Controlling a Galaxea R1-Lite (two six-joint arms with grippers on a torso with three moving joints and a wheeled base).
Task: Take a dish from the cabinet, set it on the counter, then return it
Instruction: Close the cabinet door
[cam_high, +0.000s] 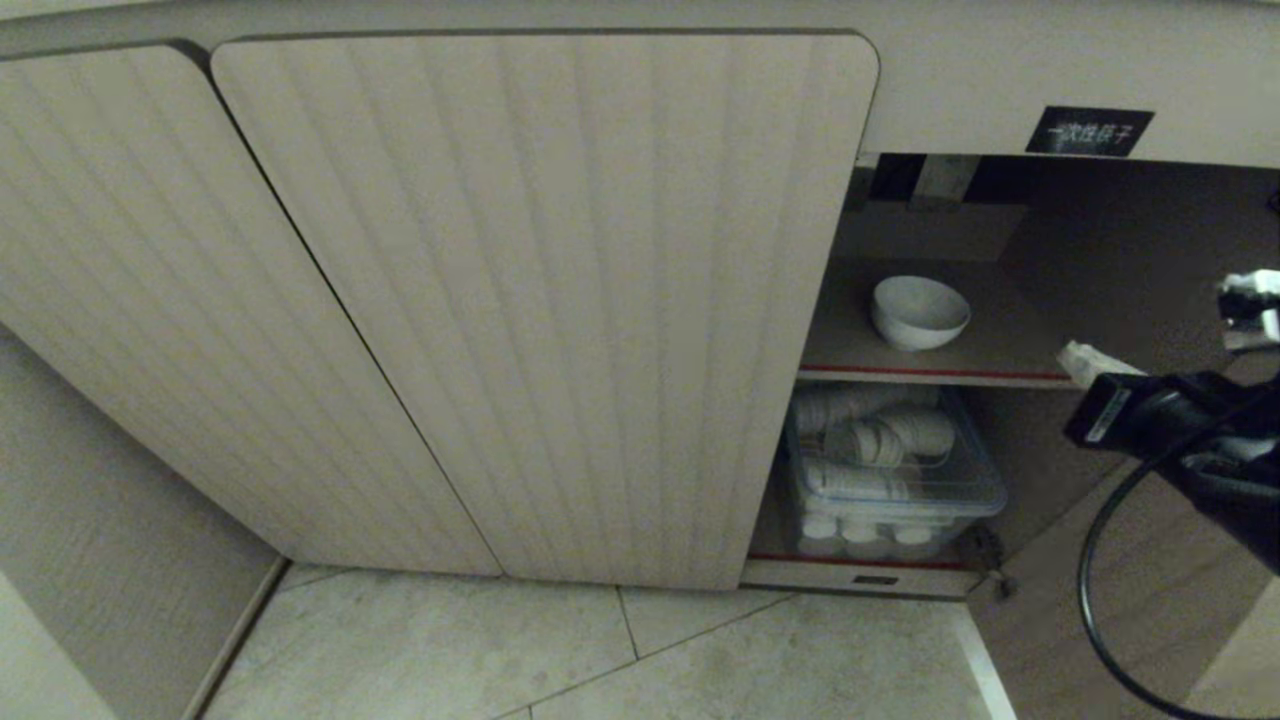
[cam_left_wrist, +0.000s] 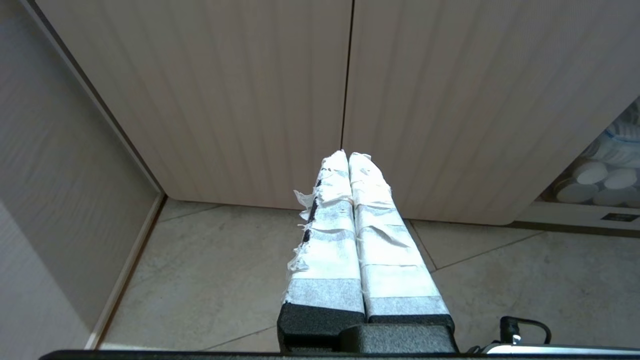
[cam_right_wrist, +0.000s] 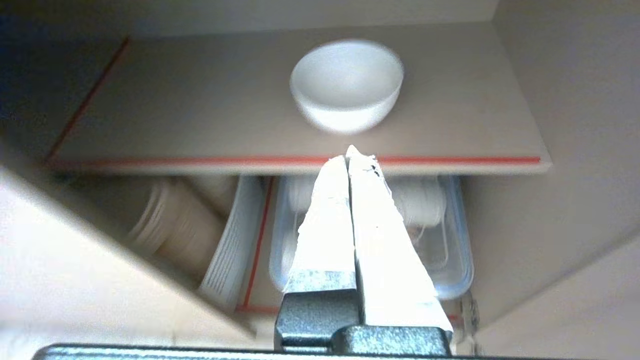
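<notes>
The dish (cam_high: 919, 311) is a small white bowl standing upright on the upper red-edged shelf (cam_high: 1000, 372) of the cabinet (cam_high: 540, 300), in the open right compartment. My right gripper (cam_high: 1085, 362) hangs just outside that shelf's front edge, to the right of the dish and apart from it. In the right wrist view the dish (cam_right_wrist: 347, 85) sits past the right gripper (cam_right_wrist: 350, 152), whose taped fingers are pressed together and empty. My left gripper (cam_left_wrist: 347, 155) is shut and empty, parked low before the closed doors. The counter is out of view.
A clear plastic box (cam_high: 890, 470) of white paper cups fills the lower shelf below the dish. A black label (cam_high: 1088, 130) sits above the opening. The swung-out door panel (cam_high: 1150, 600) and a black cable (cam_high: 1095, 580) are at the right. Tiled floor (cam_high: 600, 650) lies below.
</notes>
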